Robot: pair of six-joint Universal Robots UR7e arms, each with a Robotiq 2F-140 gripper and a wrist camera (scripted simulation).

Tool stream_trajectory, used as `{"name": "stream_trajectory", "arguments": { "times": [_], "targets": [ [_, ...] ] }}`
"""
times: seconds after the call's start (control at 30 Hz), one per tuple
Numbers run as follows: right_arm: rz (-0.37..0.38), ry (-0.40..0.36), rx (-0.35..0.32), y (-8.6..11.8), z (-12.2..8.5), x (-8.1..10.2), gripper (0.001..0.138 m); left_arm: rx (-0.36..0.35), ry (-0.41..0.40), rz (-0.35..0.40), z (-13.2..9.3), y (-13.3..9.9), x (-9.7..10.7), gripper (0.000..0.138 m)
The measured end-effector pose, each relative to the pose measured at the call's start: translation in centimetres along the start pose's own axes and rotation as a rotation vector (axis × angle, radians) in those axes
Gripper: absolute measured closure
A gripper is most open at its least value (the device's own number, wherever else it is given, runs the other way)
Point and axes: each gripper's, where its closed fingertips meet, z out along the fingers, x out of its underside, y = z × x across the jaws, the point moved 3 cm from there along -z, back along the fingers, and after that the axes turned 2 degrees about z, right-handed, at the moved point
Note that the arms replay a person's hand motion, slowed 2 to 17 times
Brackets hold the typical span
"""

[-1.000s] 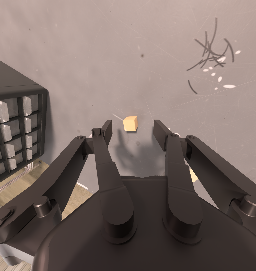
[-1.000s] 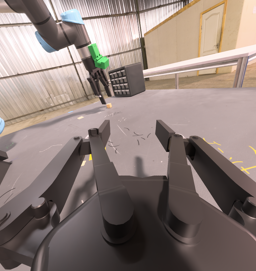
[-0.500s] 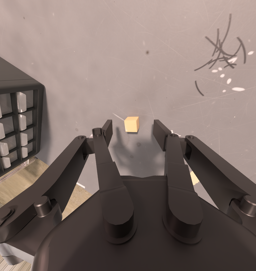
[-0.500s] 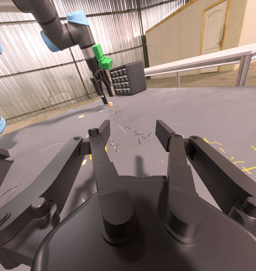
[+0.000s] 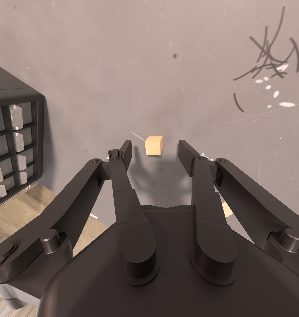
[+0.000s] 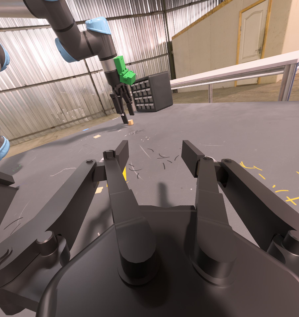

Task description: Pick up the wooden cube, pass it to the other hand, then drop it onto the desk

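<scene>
One small pale-tan wooden cube (image 5: 153, 146) sitting on the scratched grey desk (image 5: 162, 68) | left tool (image 5: 155, 149) hovering spread apart around it, not touching | right tool (image 6: 155, 151) gaping, well apart | one dark drawer cabinet (image 5: 16, 137) standing nearby

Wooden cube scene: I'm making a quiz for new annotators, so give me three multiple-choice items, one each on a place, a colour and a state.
1. Where is the wooden cube?
A. on the grey desk, ahead between the left gripper's fingers
B. on top of the drawer cabinet
C. in the right gripper

2. What colour is the mount on the left arm's wrist?
A. red
B. green
C. yellow

3. What state is the left gripper in?
A. shut on the cube
B. shut and empty
C. open

Answers: 1 A, the cube sits on the desk in the finger gap. 2 B, the right wrist view shows it green. 3 C, both pads stand clear of the cube.
</scene>
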Motion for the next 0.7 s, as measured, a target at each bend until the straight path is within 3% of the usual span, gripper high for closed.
{"name": "stream_trajectory", "arguments": {
  "times": [0.7],
  "targets": [
    [0.001, 0.007, -0.01, 0.2, 0.0, 0.1, 0.058, 0.029, 0.046, -0.014, 1.4, 0.1, 0.2, 0.069]
  ]
}}
